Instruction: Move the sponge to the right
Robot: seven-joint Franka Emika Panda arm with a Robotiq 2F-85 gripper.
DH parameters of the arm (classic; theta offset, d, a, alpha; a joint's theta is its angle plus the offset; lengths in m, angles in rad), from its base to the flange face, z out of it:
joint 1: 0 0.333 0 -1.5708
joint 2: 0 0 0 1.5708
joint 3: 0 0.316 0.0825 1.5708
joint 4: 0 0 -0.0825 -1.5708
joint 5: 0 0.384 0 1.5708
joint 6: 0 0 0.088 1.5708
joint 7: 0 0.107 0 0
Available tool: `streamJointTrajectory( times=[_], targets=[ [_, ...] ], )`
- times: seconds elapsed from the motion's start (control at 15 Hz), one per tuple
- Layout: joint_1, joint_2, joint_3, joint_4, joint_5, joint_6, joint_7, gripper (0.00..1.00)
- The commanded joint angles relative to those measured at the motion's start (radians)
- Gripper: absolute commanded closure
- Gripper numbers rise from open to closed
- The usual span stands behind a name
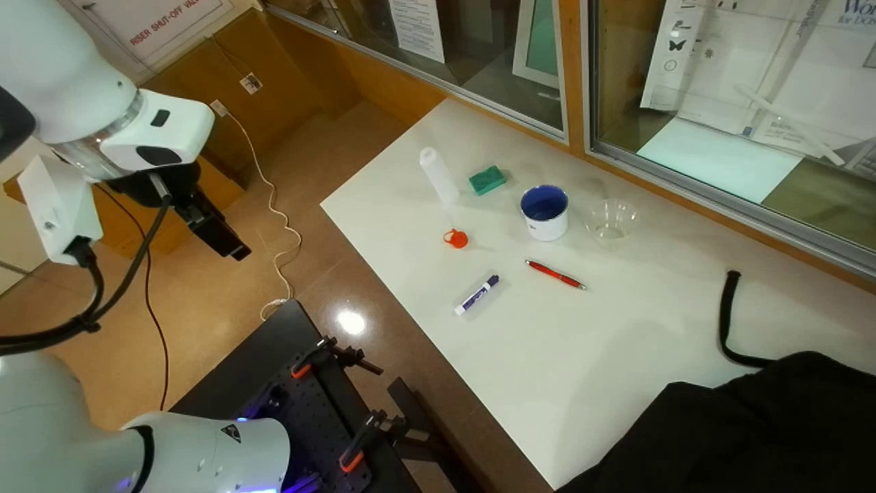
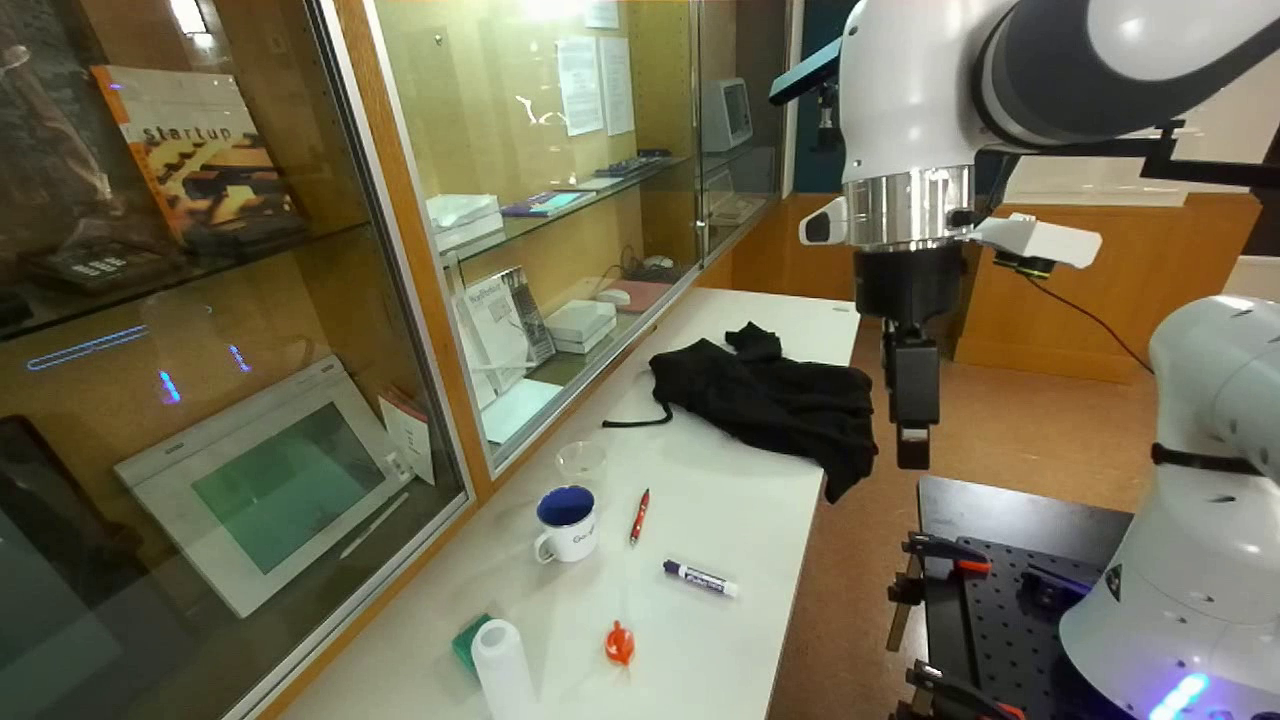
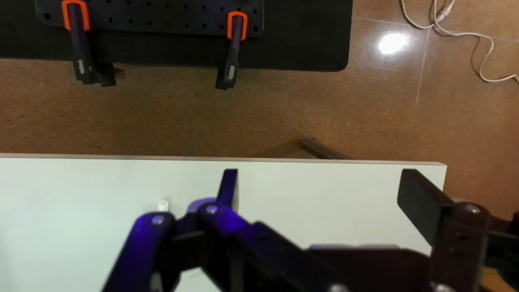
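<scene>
So the sponge is lying flat toward the back of the counter, between the bottle and the mug, not touching either and a bit nearer the bottle. The hand is well apart from it, hanging high and pointing down, and it shows against the floor in both exterior views. The fingers are spread really wide, nothing between them. My guess is that's a ready pose: up and off to the side so it doesn't bump anything. The clamps probably pin the plate to the stand so nothing shifts when the arm swings.

As for which way it points: the sponge's long axis runs roughly front to back across the counter, a bit skewed, short ends facing the front and back edges. In an exterior view the bottle covers part of it, so that angle's a rough read. The fingers stand apart along the counter's length, so imo a small twist should let them close across the narrow way. If "right" is the arm's own right, the mug's probably in the way, so I'd lift the sponge, not slide it.
</scene>
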Motion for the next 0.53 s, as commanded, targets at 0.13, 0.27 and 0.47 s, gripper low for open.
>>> streamJointTrajectory(
  times=[0.13, 0.27, 0.47],
  targets=[
    [-0.038, 0.178, 0.04, 0.116, -0.001, 0.189, 0.036, 0.0],
    [-0.045, 0.262, 0.057, 0.166, -0.008, 0.279, 0.072, 0.0],
    [-0.046, 0.408, 0.074, 0.261, -0.01, 0.367, 0.127, 0.0]
  ],
)
